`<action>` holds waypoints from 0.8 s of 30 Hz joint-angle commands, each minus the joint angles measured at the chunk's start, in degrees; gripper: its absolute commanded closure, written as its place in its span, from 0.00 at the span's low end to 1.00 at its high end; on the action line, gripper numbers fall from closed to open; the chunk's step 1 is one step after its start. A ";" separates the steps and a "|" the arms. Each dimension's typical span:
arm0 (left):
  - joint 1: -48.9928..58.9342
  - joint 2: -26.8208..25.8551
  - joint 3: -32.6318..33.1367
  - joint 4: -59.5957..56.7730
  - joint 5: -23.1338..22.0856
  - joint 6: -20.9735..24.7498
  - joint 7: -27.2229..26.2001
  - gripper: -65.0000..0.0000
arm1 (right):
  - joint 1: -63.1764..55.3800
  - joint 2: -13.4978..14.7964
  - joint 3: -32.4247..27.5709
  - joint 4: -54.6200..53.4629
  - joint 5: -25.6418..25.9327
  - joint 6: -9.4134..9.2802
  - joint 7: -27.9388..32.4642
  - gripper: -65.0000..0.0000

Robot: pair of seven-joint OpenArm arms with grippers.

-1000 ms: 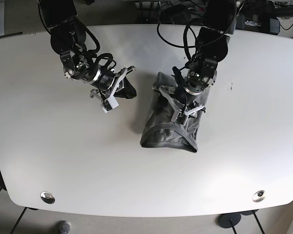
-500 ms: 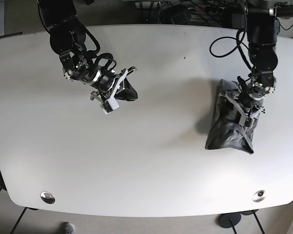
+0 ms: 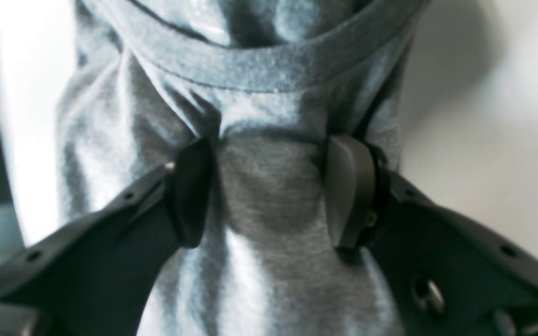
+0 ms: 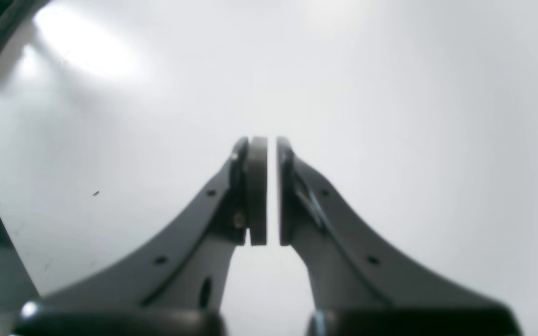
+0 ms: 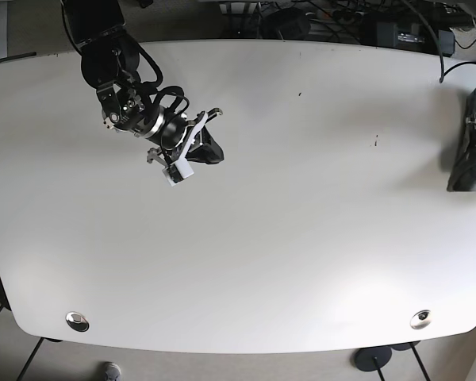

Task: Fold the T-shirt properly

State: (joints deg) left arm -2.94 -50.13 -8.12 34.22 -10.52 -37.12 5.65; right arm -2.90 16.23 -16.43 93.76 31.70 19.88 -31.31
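Observation:
The grey T-shirt [image 5: 468, 163] hangs as a folded bundle at the far right edge of the base view, over the right edge of the white table [image 5: 301, 238]. In the left wrist view my left gripper [image 3: 269, 144] is part open on the T-shirt [image 3: 259, 65], with bunched fabric between the two pads and a hem band above them. In the base view the left arm is mostly out of view. My right gripper [image 5: 206, 139] hovers over the table's back left, shut and empty. In the right wrist view the right gripper [image 4: 271, 144] has its pads almost touching over bare table.
Two metal grommets [image 5: 77, 321] [image 5: 420, 319] sit near the table's front edge. Cables and dark equipment [image 5: 341, 20] lie behind the back edge. A small dark speck [image 5: 375, 141] marks the tabletop right of centre.
My left gripper has carried the T-shirt from the table's middle to its far right edge, partly out of the base view. The right arm has stayed where it was.

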 commanded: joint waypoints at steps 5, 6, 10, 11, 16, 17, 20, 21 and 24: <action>0.43 -6.35 0.16 -4.46 2.74 0.42 -1.83 0.46 | -0.75 0.52 2.76 4.57 0.25 0.56 1.46 0.96; 0.43 -6.79 -0.01 -4.11 2.66 0.42 -1.83 0.46 | -0.84 0.52 2.76 4.40 0.25 0.56 1.46 0.96; 0.43 -7.50 -0.10 1.08 2.66 -2.13 -1.56 0.46 | -1.54 0.52 2.76 4.66 0.25 0.38 1.46 0.96; 0.43 -7.50 -0.10 2.57 2.66 -2.88 -1.47 0.46 | -1.54 0.52 2.76 4.49 0.25 0.21 1.46 0.96; 2.37 -7.32 -0.01 16.99 3.10 -2.88 6.35 0.46 | -3.13 0.52 2.76 4.40 0.25 0.21 1.46 0.96; 3.77 -6.97 -0.01 22.71 3.10 -2.88 7.32 0.46 | -3.21 0.52 2.84 4.31 0.16 0.21 1.55 0.96; 6.50 -3.28 -0.01 33.34 3.27 -2.88 7.76 0.46 | -3.21 0.52 2.84 3.61 0.16 0.21 1.64 0.96; 7.12 -1.87 -0.01 36.51 3.45 -2.88 7.76 0.46 | -3.21 0.52 2.84 3.43 0.16 0.21 1.64 0.96; 7.64 5.95 0.16 46.44 11.01 -2.88 7.84 0.46 | -3.48 1.84 2.84 3.43 0.16 0.21 1.64 0.96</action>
State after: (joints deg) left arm 5.43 -42.41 -7.33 80.09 1.98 -40.49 14.11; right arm -6.96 17.47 -13.98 96.27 31.35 19.75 -31.07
